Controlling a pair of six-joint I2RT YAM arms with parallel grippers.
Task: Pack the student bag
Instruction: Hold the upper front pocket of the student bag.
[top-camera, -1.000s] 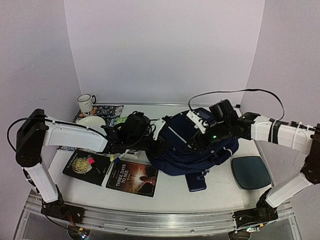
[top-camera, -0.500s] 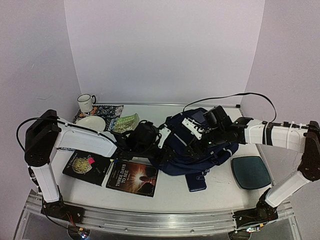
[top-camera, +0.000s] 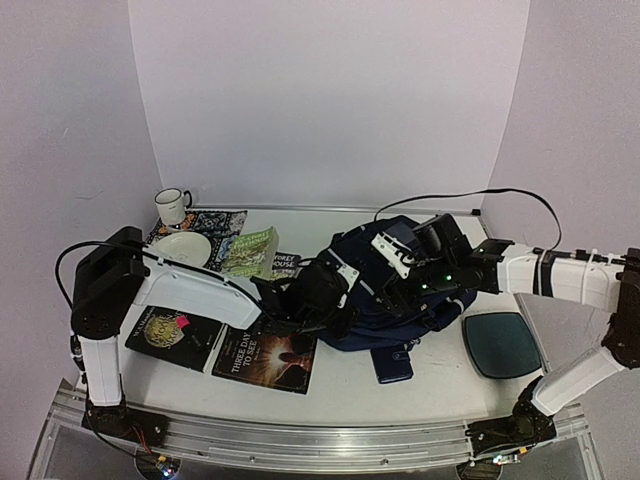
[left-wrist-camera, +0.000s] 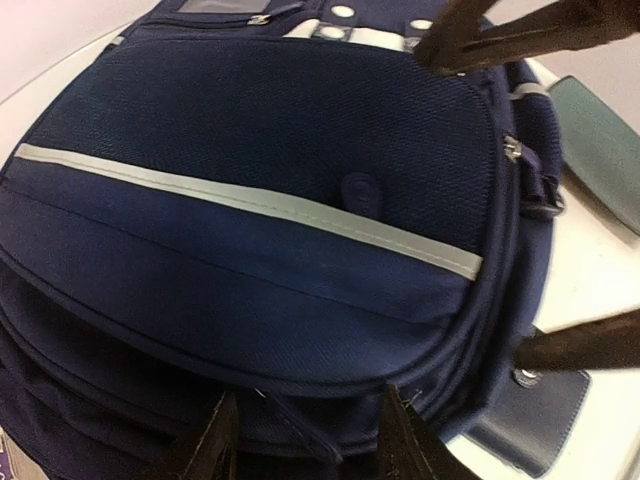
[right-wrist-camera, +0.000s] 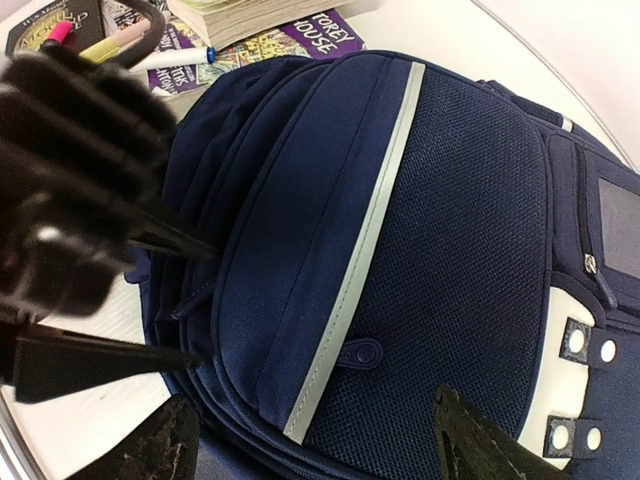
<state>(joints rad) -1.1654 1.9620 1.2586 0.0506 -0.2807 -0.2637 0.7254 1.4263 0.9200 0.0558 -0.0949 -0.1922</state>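
The student bag (top-camera: 445, 300) is a navy backpack with a pale stripe, lying flat in the middle of the table, and it fills both wrist views (left-wrist-camera: 260, 150) (right-wrist-camera: 450, 250). My left gripper (top-camera: 338, 285) is at the bag's left edge. It is open, and its fingers (left-wrist-camera: 215, 440) stand either side of the edge seams and a zip pull without clamping them. My right gripper (top-camera: 395, 275) hovers over the bag's top panel. It is open wide (right-wrist-camera: 310, 450) with nothing held. Each wrist view shows the other gripper's dark fingers (right-wrist-camera: 165, 240).
A small navy wallet (top-camera: 392, 364) lies against the bag's near side. A teal pad (top-camera: 502, 344) is on the right. Left of the bag are two dark books (top-camera: 265, 358), a green book (top-camera: 250, 250), pens (right-wrist-camera: 120, 45), a plate (top-camera: 182, 245) and a cup (top-camera: 172, 205).
My left arm has reached right to the bag's edge and its gripper has gone from shut to open. The green book it covered now shows. My right gripper has dropped slightly over the bag.
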